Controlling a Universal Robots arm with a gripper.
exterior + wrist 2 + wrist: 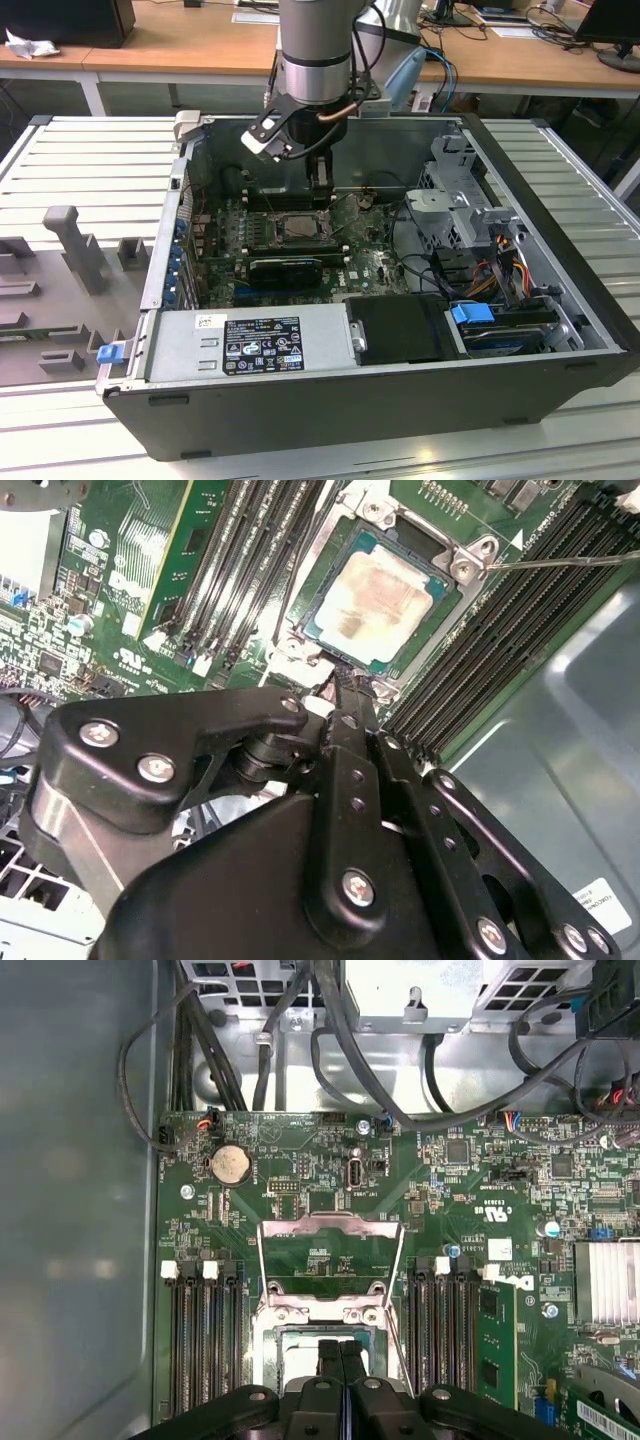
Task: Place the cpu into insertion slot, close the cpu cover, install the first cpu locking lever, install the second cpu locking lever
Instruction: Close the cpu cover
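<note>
Inside an open computer case (400, 400) lying on a slatted table (90, 160), a single robot arm reaches straight down over the green motherboard (370, 265). Its black gripper (320, 182) has both fingers pressed together, with nothing visible between them. In the second wrist view the cpu (385, 595), a flat square chip with a pale silvery-beige face, sits in the insertion slot (465, 565), whose metal rim surrounds it. The gripper's tip (345, 690) hangs just beside one edge of the socket, close to the chip. In the first wrist view the cpu cover (330, 1226), a thin silvery frame with a cut-out centre, stands swung open on the far side of the socket from the fingertips (330, 1360). A thin metal locking lever (560, 560) juts out across the long black memory slots (500, 630).
</note>
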